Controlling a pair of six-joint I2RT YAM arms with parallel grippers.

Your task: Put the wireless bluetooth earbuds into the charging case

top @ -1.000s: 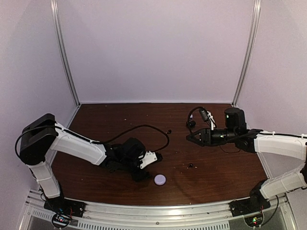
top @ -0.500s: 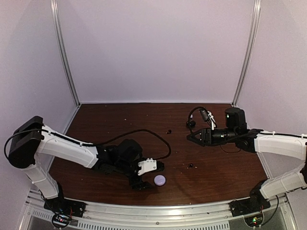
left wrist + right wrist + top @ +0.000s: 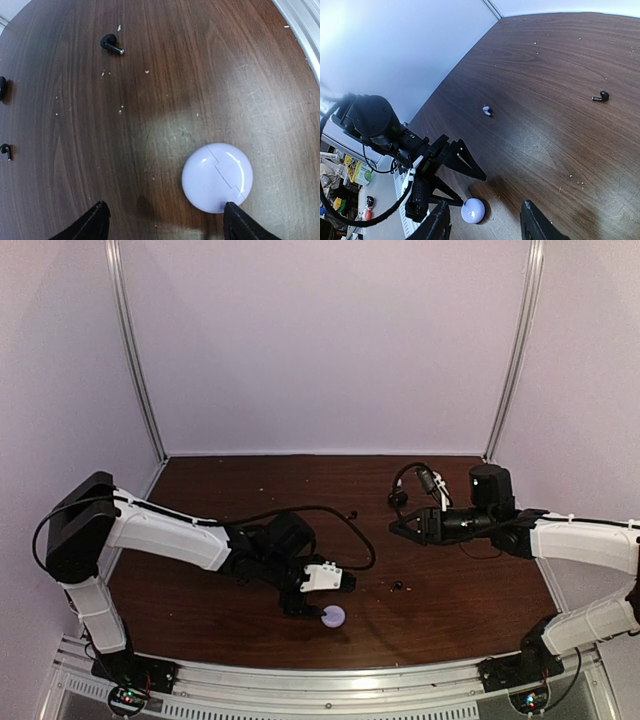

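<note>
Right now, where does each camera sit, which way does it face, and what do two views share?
Top external: above and behind the bases, looking down on the table; left arm and right arm show.
Left wrist: low over the table, looking down at the lilac charging case; left fingers at bottom.
Right wrist: raised, looking across at the left arm; right fingers at bottom.
Shared: all three see the case.

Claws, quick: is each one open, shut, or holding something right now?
Left claw: open, holding nothing; the lilac charging case lies just ahead.
Right claw: open, holding nothing.
</note>
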